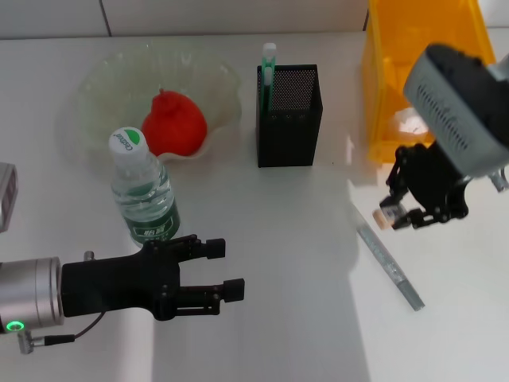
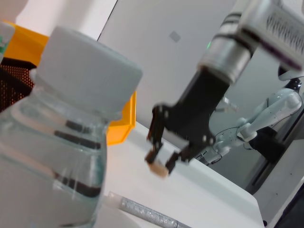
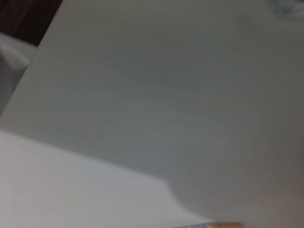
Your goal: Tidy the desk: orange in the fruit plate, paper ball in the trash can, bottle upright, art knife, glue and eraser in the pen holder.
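My right gripper [image 1: 404,213] hangs above the table, in front of the yellow trash can [image 1: 421,72], shut on a small tan and white eraser [image 1: 390,213]. The left wrist view shows the same eraser [image 2: 157,167] pinched in that gripper [image 2: 164,161]. The grey art knife [image 1: 390,267] lies flat on the table just below it. The bottle [image 1: 145,191] stands upright. My left gripper [image 1: 223,269] is open just in front of the bottle, holding nothing. The orange [image 1: 173,123] sits in the clear fruit plate [image 1: 103,79]. A green and white glue stick [image 1: 269,65] stands in the black mesh pen holder [image 1: 288,115].
A whitish crumpled shape [image 1: 409,121] shows low inside the trash can. A grey device [image 1: 6,195] sits at the left table edge. Bare white table lies between the bottle and the art knife.
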